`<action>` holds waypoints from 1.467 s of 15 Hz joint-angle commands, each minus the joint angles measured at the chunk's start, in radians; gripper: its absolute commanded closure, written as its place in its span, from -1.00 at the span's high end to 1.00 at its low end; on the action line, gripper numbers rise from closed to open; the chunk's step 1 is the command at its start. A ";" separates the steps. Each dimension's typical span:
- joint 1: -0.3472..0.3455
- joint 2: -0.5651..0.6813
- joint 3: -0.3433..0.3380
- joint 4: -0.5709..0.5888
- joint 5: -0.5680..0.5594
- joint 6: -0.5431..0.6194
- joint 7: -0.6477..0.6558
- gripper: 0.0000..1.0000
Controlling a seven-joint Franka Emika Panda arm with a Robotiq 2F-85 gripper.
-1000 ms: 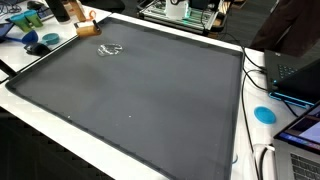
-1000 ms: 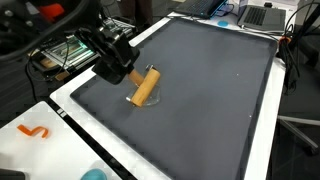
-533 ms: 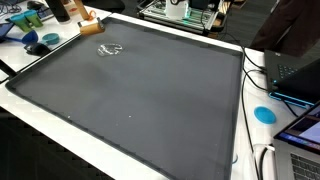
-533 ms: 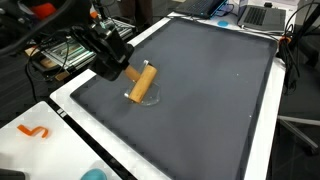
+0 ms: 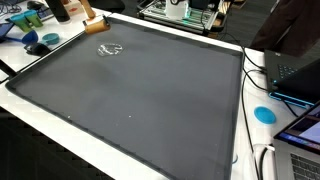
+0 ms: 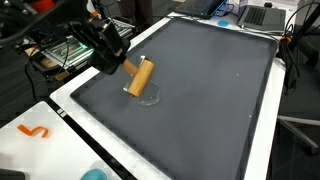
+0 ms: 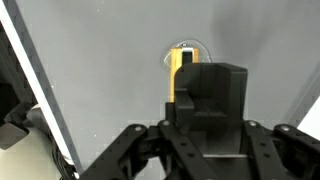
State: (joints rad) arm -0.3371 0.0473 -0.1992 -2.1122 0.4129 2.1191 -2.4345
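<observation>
The largest item is the white table (image 6: 58, 150), a smooth, hard, flat surface. It carries a large rectangular dark grey mat (image 6: 215, 90) with a matte, slightly grainy finish and a thin raised border; the mat covers most of the table in both exterior views. Above the mat's edge hangs the gripper (image 6: 124, 66), a black assembly of angular links and blocky housings. Its jaws hold the handle attached to a tan cylinder (image 6: 139, 77), although the wrist view hides the fingertips behind a black block. The cylinder is short, straight and smooth-sided with a dull wood-like colour. It is held tilted and clear of the mat, with its free end pointing down toward a clear round piece (image 6: 148, 97). This piece is small, transparent and glossy, and it lies flat on the mat just below and beside the cylinder's lower end. In the wrist view the cylinder (image 7: 181, 68) projects past the gripper body, with the clear piece (image 7: 185, 47) partly behind its tip. Compared with one second ago, the cylinder has moved sideways: in the second exterior view its lower end then overlapped the clear piece and now overlaps only its edge. The clear piece has not moved on the mat.
</observation>
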 commanded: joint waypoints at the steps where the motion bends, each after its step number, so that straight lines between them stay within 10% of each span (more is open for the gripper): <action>1: 0.018 -0.061 -0.022 -0.061 0.029 0.005 -0.052 -0.52; 13: 0.084 -0.211 -0.018 -0.189 -0.018 0.059 -0.002 -0.52; 22: 0.149 -0.323 0.030 -0.195 -0.272 0.045 0.341 -0.52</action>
State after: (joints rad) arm -0.2102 -0.2176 -0.1849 -2.2865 0.2382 2.1665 -2.2109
